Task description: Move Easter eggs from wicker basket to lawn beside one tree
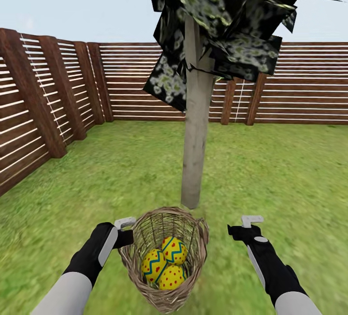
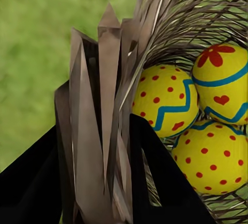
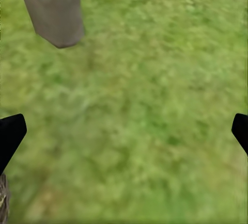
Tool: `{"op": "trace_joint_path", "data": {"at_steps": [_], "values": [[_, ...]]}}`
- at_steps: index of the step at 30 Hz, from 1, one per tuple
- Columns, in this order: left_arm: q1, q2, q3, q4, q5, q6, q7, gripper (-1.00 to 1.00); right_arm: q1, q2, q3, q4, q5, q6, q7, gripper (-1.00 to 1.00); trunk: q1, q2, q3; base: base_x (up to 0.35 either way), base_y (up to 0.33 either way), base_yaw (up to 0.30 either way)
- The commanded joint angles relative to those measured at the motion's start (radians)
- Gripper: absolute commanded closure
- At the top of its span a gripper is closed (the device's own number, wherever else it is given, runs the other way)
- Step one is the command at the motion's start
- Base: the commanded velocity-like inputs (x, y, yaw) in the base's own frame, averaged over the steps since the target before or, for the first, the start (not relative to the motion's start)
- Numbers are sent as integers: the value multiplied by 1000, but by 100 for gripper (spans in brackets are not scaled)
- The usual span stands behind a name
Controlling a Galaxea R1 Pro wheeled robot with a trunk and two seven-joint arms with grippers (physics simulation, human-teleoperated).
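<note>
The wicker basket (image 1: 166, 210) sits low in front of me, just short of the tree (image 1: 197, 150) with its pale trunk. Three yellow Easter eggs (image 1: 174, 249) (image 1: 153, 264) (image 1: 171, 277) lie inside it. My left gripper (image 1: 126, 230) is shut on the basket's rim; in the left wrist view its black fingers (image 2: 165, 182) pinch the woven wall (image 2: 103, 105), with the eggs (image 2: 163, 100) (image 2: 222, 79) (image 2: 212, 157) just beyond. I cannot tell whether the basket is lifted off the lawn (image 1: 121, 170). My right gripper (image 1: 244, 225) stands open and empty to the basket's right, over grass (image 3: 126, 131).
A reddish-brown slatted fence (image 1: 48, 92) bounds the garden on the left and at the back. The trunk base (image 3: 51, 7) stands on grass a short way ahead of the right gripper. Open lawn spreads on both sides of the tree.
</note>
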Motion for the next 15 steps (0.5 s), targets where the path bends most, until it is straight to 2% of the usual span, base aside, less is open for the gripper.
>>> {"op": "trace_joint_path", "data": {"at_steps": [1, 15], "values": [[-1, -1, 3, -1, 19, 3, 7, 100, 0, 0, 1, -2, 10, 6, 1, -100, 4, -8, -4, 0, 0, 0], [-1, -1, 3, -3, 19, 3, 7, 100, 0, -4, 1, 1, 9, 6, 1, -100, 57, -106, -48, 0, 0, 0]]}}
